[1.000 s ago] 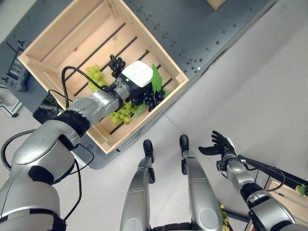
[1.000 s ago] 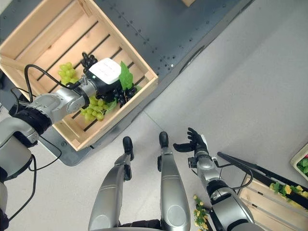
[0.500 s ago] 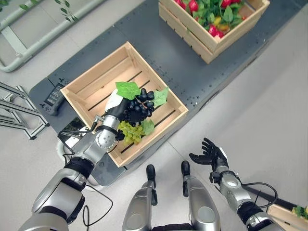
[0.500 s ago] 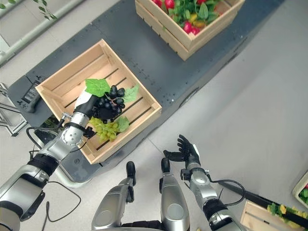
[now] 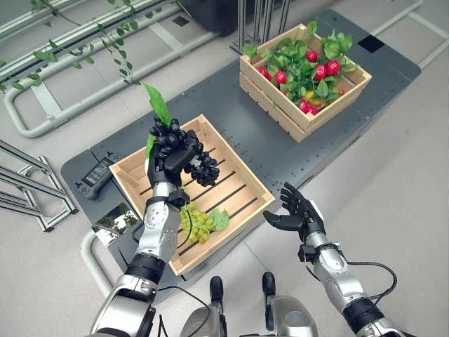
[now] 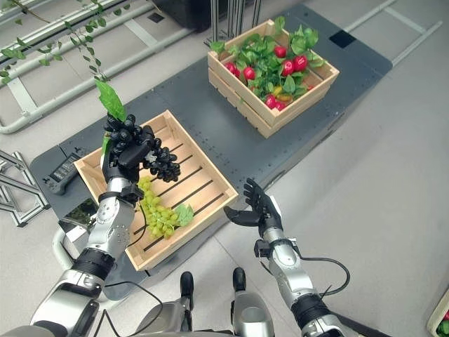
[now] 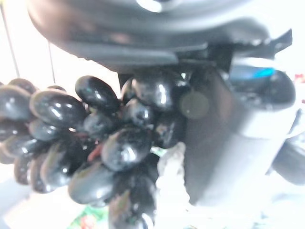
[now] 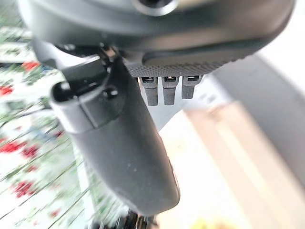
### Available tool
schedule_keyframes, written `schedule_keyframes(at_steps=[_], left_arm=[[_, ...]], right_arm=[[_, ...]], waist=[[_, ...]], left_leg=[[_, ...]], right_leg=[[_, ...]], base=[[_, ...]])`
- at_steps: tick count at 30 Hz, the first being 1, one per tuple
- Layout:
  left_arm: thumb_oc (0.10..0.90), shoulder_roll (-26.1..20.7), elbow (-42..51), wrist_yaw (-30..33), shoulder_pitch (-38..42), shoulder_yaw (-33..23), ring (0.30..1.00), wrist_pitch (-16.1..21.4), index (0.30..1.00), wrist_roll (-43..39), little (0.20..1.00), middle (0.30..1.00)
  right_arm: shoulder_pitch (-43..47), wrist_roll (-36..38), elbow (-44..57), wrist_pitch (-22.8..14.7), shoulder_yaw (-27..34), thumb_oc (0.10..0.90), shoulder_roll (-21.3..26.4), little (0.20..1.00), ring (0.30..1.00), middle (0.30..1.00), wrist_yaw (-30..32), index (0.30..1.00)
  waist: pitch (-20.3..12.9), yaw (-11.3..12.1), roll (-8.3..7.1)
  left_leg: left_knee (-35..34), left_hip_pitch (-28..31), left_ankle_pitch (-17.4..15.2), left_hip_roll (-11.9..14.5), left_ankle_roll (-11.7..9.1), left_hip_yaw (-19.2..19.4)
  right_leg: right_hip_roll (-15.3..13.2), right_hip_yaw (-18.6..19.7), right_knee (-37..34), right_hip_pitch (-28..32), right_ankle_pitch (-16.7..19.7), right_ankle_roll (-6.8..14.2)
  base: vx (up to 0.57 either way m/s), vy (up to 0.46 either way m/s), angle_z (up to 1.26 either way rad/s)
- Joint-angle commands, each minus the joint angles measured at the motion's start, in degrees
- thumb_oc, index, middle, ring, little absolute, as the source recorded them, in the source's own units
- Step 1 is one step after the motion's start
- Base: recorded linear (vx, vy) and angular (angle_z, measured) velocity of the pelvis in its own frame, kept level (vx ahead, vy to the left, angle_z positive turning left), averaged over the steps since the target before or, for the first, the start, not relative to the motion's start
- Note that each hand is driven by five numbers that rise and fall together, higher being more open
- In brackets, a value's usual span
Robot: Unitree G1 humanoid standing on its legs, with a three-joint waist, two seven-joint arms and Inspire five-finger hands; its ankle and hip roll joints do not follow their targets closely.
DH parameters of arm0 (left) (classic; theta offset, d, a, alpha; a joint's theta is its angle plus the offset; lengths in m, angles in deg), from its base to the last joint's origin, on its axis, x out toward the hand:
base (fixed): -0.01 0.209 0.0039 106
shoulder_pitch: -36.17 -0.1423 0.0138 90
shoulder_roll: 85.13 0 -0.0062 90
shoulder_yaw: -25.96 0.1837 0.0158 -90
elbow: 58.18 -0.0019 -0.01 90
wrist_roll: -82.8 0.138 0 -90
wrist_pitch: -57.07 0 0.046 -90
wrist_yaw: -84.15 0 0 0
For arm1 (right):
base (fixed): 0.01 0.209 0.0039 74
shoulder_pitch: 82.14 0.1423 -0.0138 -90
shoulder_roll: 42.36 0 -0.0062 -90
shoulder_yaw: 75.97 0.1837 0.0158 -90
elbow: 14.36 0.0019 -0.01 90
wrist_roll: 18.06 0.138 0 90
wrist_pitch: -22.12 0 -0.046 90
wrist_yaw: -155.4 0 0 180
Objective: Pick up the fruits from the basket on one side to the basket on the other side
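My left hand [image 5: 167, 146] is raised above the near wooden crate [image 5: 242, 191], shut on a bunch of black grapes [image 5: 203, 168] with a green leaf [image 5: 157, 103] sticking up. The left wrist view shows the dark grapes [image 7: 90, 143] pressed against the hand's thumb. A bunch of green grapes [image 5: 198, 222] with a leaf lies on the crate's slats below the hand. My right hand [image 5: 298, 214] hovers open and empty over the floor, to the right of the crate's near corner. A second crate [image 5: 266, 90] further back holds red fruit and green leaves.
Both crates stand on a dark grey platform [image 5: 231, 119]. A black handset [image 5: 95, 175] lies on the platform left of the near crate. Metal pipes with vine leaves [image 5: 77, 84] run along the floor at the back left, and a metal rack [image 5: 28, 189] stands at the left.
The camera has swung, shifting the whole scene. My left hand has lifted the black grapes up out of the crate, clear of the green grapes. My right hand stays open.
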Motion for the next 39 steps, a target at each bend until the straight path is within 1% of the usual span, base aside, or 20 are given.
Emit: schedule_keyframes(at_steps=[1, 2, 3, 4, 5, 6, 7, 11, 13, 14, 18, 20, 21, 23, 26, 27, 30, 31, 35, 39], left_arm=[[0.400, 0.36, 2.50, -9.00, 1.51, -1.18, 0.300, 0.04, 0.300, -6.91, 0.300, 0.300], [0.400, 0.29, 2.52, -9.33, 1.58, -1.17, 0.300, -0.15, 0.300, -7.20, 0.300, 0.300], [0.400, -0.41, 3.75, -11.22, 2.25, -0.85, 0.300, -3.01, 0.300, -9.19, 0.300, 0.300], [0.400, -0.42, 3.75, -11.23, 2.26, -0.85, 0.300, -3.04, 0.300, -9.20, 0.300, 0.300], [0.400, -1.20, 4.92, -12.70, 3.24, -0.39, 0.300, -4.92, 0.300, -9.44, 0.300, 0.300], [0.400, -1.84, 5.31, -12.89, 3.84, -0.10, 0.300, -5.34, 0.300, -9.38, 0.300, 0.300], [0.400, -3.43, 5.78, -13.75, 5.44, 0.44, 0.300, -6.07, 0.300, -8.78, 0.300, 0.300], [0.400, -7.12, 5.76, -16.49, 9.62, 1.90, 0.300, -6.18, 0.300, -7.35, 0.300, 0.300], [0.400, -7.90, 5.34, -16.64, 11.59, 2.62, 0.300, -6.34, 0.300, -6.51, 0.300, 0.300], [0.400, -8.93, 4.82, -16.85, 13.50, 3.72, 0.300, -6.01, 0.300, -4.76, 0.300, 0.300], [0.400, -10.22, 3.62, -17.31, 17.28, 6.59, 0.300, -5.96, 0.300, -0.65, 0.300, 0.300], [0.400, -10.46, 3.53, -18.08, 18.05, 7.35, 0.300, -6.44, 0.300, -0.40, 0.300, 0.300], [0.400, -10.60, 3.86, -19.11, 18.50, 8.05, 0.300, -6.87, 0.300, -0.29, 0.300, 0.300], [0.400, -10.65, 5.27, -20.09, 19.07, 9.37, 0.300, -7.37, 0.300, 0.60, 0.300, 0.300], [0.400, -10.66, 6.36, -21.07, 19.73, 10.70, 0.300, -7.50, 0.300, 1.14, 0.300, 0.300], [0.400, -10.88, 6.79, -21.53, 20.34, 11.71, 0.300, -7.38, 0.300, 0.92, 0.300, 0.300], [0.400, -10.94, 7.49, -21.79, 20.57, 12.45, 0.300, -7.31, 0.300, 0.85, 0.300, 0.300], [0.400, -10.83, 8.51, -21.80, 20.75, 13.19, 0.300, -7.30, 0.300, 0.54, 0.300, 0.300], [0.400, -10.52, 10.12, -21.63, 20.98, 14.56, 0.300, -7.64, 0.300, 0.10, 0.300, 0.300], [0.400, -10.09, 11.01, -22.18, 21.24, 15.47, 0.300, -8.04, 0.300, -0.62, 0.300, 0.300]], right_arm=[[-2.73, 4.39, 5.80, -2.04, 1.12, 0.800, 1.47, 0.900, 0.900, 0.900, -9.56, 0.900], [-2.65, 4.61, 5.89, -1.94, 1.17, 0.800, 1.53, 0.900, 0.900, 0.900, -9.73, 0.900], [-1.66, 6.40, 7.36, -0.26, 1.89, 0.800, 2.25, 0.900, 0.900, 0.900, -11.23, 0.900], [-1.67, 6.41, 7.39, -0.22, 1.91, 0.800, 2.25, 0.900, 0.900, 0.900, -11.24, 0.900], [-0.52, 8.30, 9.38, 1.77, 2.46, 0.800, 2.90, 0.900, 0.900, 0.900, -12.30, 0.900], [0.11, 9.25, 10.31, 2.78, 2.65, 0.800, 3.26, 0.900, 0.900, 0.900, -12.48, 0.900], [1.55, 10.94, 12.18, 4.72, 2.99, 0.800, 4.04, 0.900, 0.900, 0.900, -12.81, 0.900], [7.27, 12.13, 15.97, 8.58, 3.32, 0.800, 5.48, 0.900, 0.900, 0.900, -12.71, 0.900], [9.68, 11.73, 16.65, 9.58, 2.70, 0.800, 5.70, 0.900, 0.900, 0.900, -11.75, 0.900], [12.18, 11.61, 17.50, 10.82, 1.90, 0.800, 6.05, 0.900, 0.900, 0.900, -10.17, 0.900], [17.14, 12.03, 18.44, 14.00, 0.78, 0.800, 6.54, 0.900, 0.900, 0.900, -7.29, 0.900], [17.93, 11.64, 18.62, 14.69, 0.43, 0.800, 6.75, 0.900, 0.900, 0.900, -6.73, 0.900], [18.65, 12.03, 18.78, 16.13, 0.18, 0.800, 7.23, 0.900, 0.900, 0.900, -6.87, 0.900], [19.68, 15.12, 18.90, 19.00, -0.56, 0.800, 7.76, 0.900, 0.900, 0.900, -8.08, 0.900], [19.97, 19.12, 18.23, 21.88, -1.67, 0.800, 7.37, 0.900, 0.900, 0.900, -9.98, 0.900], [20.04, 21.15, 17.88, 23.40, -2.63, 0.800, 7.17, 0.900, 0.900, 0.900, -10.87, 0.900], [19.80, 22.12, 17.66, 24.56, -3.60, 0.800, 6.93, 0.900, 0.900, 0.900, -11.42, 0.900], [19.53, 23.87, 17.22, 25.87, -4.92, 0.800, 6.45, 0.900, 0.900, 0.900, -12.10, 0.900], [19.36, 27.47, 16.34, 26.52, -6.77, 0.800, 4.60, 0.900, 0.900, 0.900, -12.83, 0.900], [19.64, 30.53, 16.81, 25.95, -7.64, 0.800, 3.17, 0.900, 0.900, 0.900, -13.03, 0.900]], waist=[[-14.87, 0.05, 1.26], [-14.93, 0.05, 1.27], [-15.57, 0.12, 1.34], [-15.58, 0.13, 1.34], [-16.12, 0.14, 1.45], [-16.36, 0.16, 1.49], [-16.79, 0.14, 1.55], [-17.47, 0.09, 1.64], [-17.75, 0.14, 1.65], [-18.13, 0.17, 1.68], [-18.84, 0.12, 1.64], [-19.03, 0.09, 1.57], [-19.31, 0.02, 1.50], [-19.61, -0.01, 1.36], [-19.94, 0.00, 1.09], [-20.13, 0.00, 0.94], [-20.24, 0.05, 0.83], [-20.35, 0.11, 0.73], [-20.38, 0.33, 0.67], [-20.34, 0.54, 0.66]], left_leg=[[0.06, -0.20, -1.79, 0.53, -2.71, -0.86], [0.05, -0.18, -1.80, 0.54, -2.72, -0.85], [0.05, -0.32, -1.87, 0.70, -2.84, -0.64], [0.05, -0.34, -1.87, 0.70, -2.84, -0.63], [0.05, -0.73, -2.00, 0.74, -2.92, -0.55], [0.05, -0.86, -2.02, 0.78, -2.97, -0.56], [0.05, -1.04, -2.07, 0.76, -3.03, -0.56], [0.05, -0.61, -2.32, 1.03, -3.01, 0.52], [0.05, -0.44, -2.48, 1.05, -2.99, 0.79], [0.05, -0.19, -2.70, 1.11, -2.96, 1.05], [0.05, 0.34, -3.14, 1.16, -2.78, 1.40], [0.05, 0.50, -3.25, 1.22, -2.76, 1.54], [0.05, 0.58, -3.41, 1.26, -2.73, 1.57], [0.05, 0.70, -3.64, 1.36, -2.69, 1.64], [0.05, 0.83, -3.69, 1.48, -2.77, 1.76], [0.05, 0.87, -3.68, 1.56, -2.81, 1.85], [0.05, 0.90, -3.68, 1.65, -2.85, 1.91], [0.05, 1.02, -3.65, 1.77, -2.87, 1.96], [0.05, 1.24, -3.66, 1.91, -2.88, 2.00], [0.05, 1.22, -3.73, 1.89, -2.89, 1.83]], right_leg=[[-3.25, -1.07, 0.07, -0.13, 3.09, 0.44], [-3.25, -1.08, 0.02, -0.10, 3.11, 0.46], [-3.37, -1.30, -0.48, 0.09, 3.32, 0.64], [-3.37, -1.30, -0.48, 0.08, 3.33, 0.64], [-3.41, -1.46, -0.83, 0.03, 3.41, 0.77], [-3.42, -1.54, -0.83, 0.01, 3.38, 0.82], [-3.44, -1.57, -0.83, -0.11, 3.35, 0.93], [-3.74, -1.71, -0.83, -0.02, 3.27, 1.00], [-3.76, -1.63, -0.83, 0.06, 3.17, 1.00], [-3.79, -1.44, -0.83, 0.19, 3.04, 1.03], [-3.69, -0.94, -0.83, 0.52, 2.80, 0.97], [-3.72, -0.76, -0.83, 0.59, 2.74, 1.00], [-3.72, -0.62, -0.83, 0.60, 2.68, 1.06], [-3.66, -0.27, -0.83, 0.54, 2.60, 1.06], [-3.63, 0.03, -0.83, 0.60, 2.56, 1.12], [-3.64, 0.12, -0.83, 0.57, 2.61, 1.18], [-3.68, 0.07, -0.83, 0.53, 2.64, 1.20], [-3.70, 0.06, -0.83, 0.56, 2.70, 1.20], [-3.73, -0.03, -0.83, 0.75, 2.66, 1.16], [-3.79, -0.25, -0.83, 0.75, 2.64, 1.18]], base=[[0.04, -0.019, -0.01], [0.05, -0.031, -0.01], [0.00, 0.000, 0.00], [0.00, 0.000, 0.00], [0.00, 0.000, 0.00], [-0.01, -0.022, -0.05], [-0.01, -0.013, -0.04], [0.01, -0.005, -0.04], [0.00, 0.000, 0.00], [0.00, 0.000, 0.00], [0.03, -0.007, -0.01], [0.00, 0.000, 0.00], [0.01, -0.009, -0.05], [0.01, -0.011, -0.06], [0.02, -0.020, -0.07], [0.01, -0.021, -0.05], [0.00, -0.019, -0.06], [0.00, 0.000, 0.00], [0.00, 0.000, 0.00], [0.00, 0.000, 0.00]])
